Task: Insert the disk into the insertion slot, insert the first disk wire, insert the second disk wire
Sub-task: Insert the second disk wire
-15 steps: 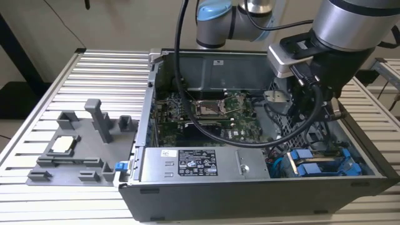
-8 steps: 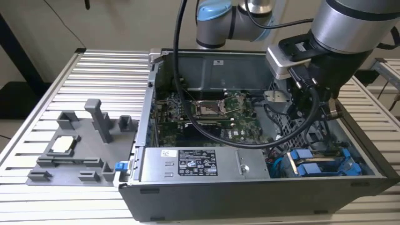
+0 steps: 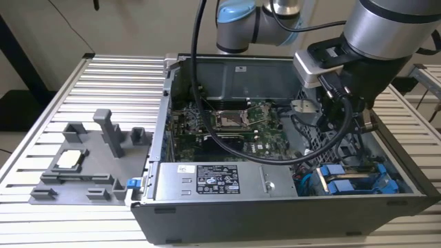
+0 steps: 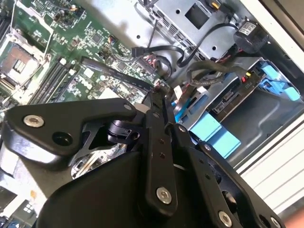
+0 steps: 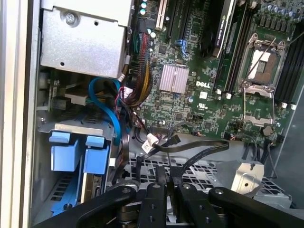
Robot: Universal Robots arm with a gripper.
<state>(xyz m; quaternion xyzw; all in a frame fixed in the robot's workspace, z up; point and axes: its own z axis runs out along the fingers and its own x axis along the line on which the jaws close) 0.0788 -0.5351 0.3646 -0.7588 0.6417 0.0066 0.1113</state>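
The gripper (image 4: pixel 164 107), its fingers closed on what is probably a cable, hangs inside the open computer case (image 3: pixel 206 217) to one side of the disk (image 3: pixel 351 182), which sits in its slot (image 3: pixel 406 178), likely placed for the wires.

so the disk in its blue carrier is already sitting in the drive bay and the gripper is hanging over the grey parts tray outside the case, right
Not quite. The disk in its blue carrier does sit in the insertion slot, but the gripper hangs inside the open computer case, over the perforated cage beside the motherboard, as the first wrist view shows. The grey parts tray lies outside the case, at the exterior view's left.
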